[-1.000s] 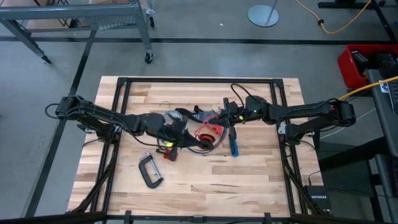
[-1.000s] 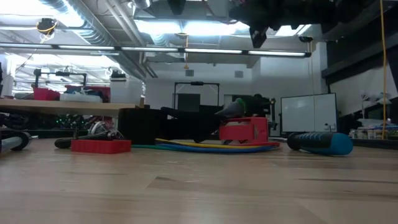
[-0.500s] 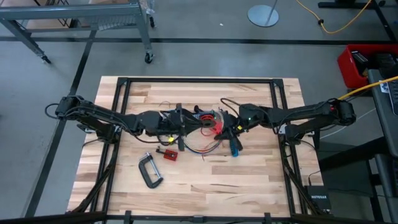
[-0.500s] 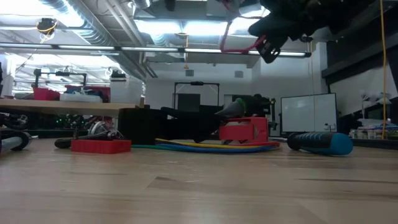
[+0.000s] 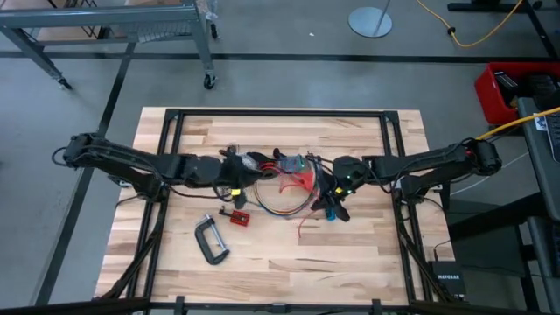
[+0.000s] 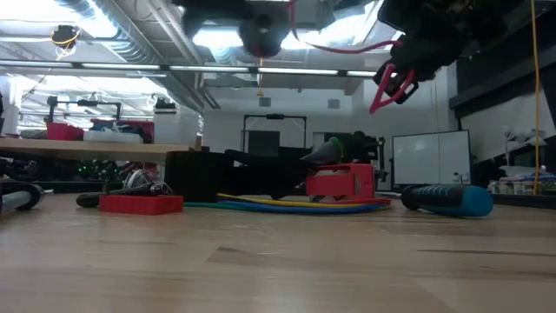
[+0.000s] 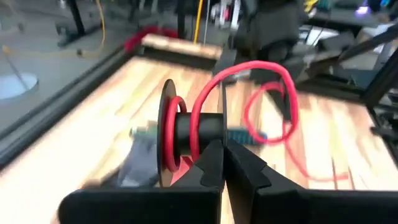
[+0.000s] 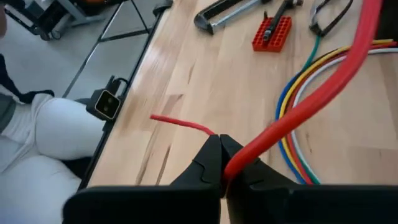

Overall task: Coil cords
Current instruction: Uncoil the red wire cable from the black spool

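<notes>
A black spool (image 7: 186,132) wound with red wire is lifted above the table's middle; it also shows in the high view (image 5: 289,166) and the low view (image 6: 265,26). My left gripper (image 7: 224,163) is shut on it. The red wire (image 7: 249,68) runs in a slack arc from the spool to my right gripper (image 8: 225,163), which is shut on it to the spool's right (image 5: 335,191). A multicoloured cord bundle (image 8: 298,106) lies looped on the table below (image 5: 278,206). My left gripper pinches the spool between its two fingers at the flange rim (image 7: 219,134) nearest it, coming level from the table's left. The fingertips hide the exact place. The spool hangs clear of the table, its axis level. My right gripper pinches the red wire (image 8: 249,152) between its two fingertips, a short way from its free end (image 8: 180,122). The fingers lie across the wire. The wire is clear of the table; one side rises slack toward the spool, and the free end sticks out past the fingers.
A blue-handled screwdriver (image 5: 331,208) lies under my right gripper. A red brick (image 5: 238,216) and a C-clamp (image 5: 210,241) lie nearer the front left. A person's leg (image 8: 56,143) shows beyond the table's edge. Bare wood lies along the near edge (image 5: 289,271).
My left gripper has kept the spool clear of the table and drawn back a little toward the table's left edge. My right gripper has moved toward the near edge with the red wire, which has come off the spool and now arcs between the two grippers.
</notes>
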Robot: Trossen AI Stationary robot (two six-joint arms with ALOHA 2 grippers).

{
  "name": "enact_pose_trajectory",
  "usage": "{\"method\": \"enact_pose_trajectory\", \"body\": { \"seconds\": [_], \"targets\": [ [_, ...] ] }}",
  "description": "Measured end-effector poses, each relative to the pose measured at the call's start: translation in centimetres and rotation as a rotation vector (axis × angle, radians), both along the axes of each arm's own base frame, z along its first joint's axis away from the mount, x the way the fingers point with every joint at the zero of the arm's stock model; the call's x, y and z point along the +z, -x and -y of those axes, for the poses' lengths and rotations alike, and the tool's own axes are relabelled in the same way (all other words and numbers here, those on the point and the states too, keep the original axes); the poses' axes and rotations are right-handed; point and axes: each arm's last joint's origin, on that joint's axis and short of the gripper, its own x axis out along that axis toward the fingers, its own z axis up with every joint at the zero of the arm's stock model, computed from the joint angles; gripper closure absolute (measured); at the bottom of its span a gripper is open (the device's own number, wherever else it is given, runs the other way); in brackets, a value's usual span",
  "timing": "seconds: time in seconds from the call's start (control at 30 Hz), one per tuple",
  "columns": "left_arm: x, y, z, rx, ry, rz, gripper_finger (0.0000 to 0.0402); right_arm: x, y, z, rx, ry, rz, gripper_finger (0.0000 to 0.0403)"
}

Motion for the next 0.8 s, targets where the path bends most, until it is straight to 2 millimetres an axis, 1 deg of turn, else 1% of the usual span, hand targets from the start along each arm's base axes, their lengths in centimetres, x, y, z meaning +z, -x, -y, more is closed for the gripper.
{"method": "enact_pose_trajectory", "body": {
  "seconds": [0.1, 0.2, 0.33, 0.5, 0.6, 0.7, 0.8],
  "targets": [
    [-0.1, 1.3, 0.0, -0.028, 0.091, -0.065, 0.0401, 0.1, -0.1, 0.1, -0.011, 0.007, 0.014, 0.0402],
    [-0.3, 2.2, 0.2, -0.09, 0.222, -0.129, 0.0401, 0.5, -0.3, 0.3, -0.06, 0.052, 0.066, 0.0402],
    [-0.9, 2.4, 0.7, -0.178, 0.366, -0.2, 0.0401, 1.3, -0.8, 0.5, -0.122, 0.14, 0.177, 0.0402],
    [-1.6, 1.4, 1.1, -0.241, 0.464, -0.236, 0.0401, 3.5, -1.6, 0.9, -0.211, 0.254, 0.317, 0.0402],
    [-2.2, 0.4, 1.5, -0.283, 0.493, -0.235, 0.0401, 4.8, -2.0, 1.2, -0.285, 0.341, 0.361, 0.0402],
    [-2.6, -1.0, 1.9, -0.365, 0.503, -0.202, 0.0401, 5.4, -2.1, 1.4, -0.357, 0.41, 0.374, 0.0402],
    [-2.7, -2.4, 2.3, -0.49, 0.479, -0.116, 0.0401, 5.4, -2.1, 1.6, -0.414, 0.46, 0.364, 0.0402]
  ]
}}
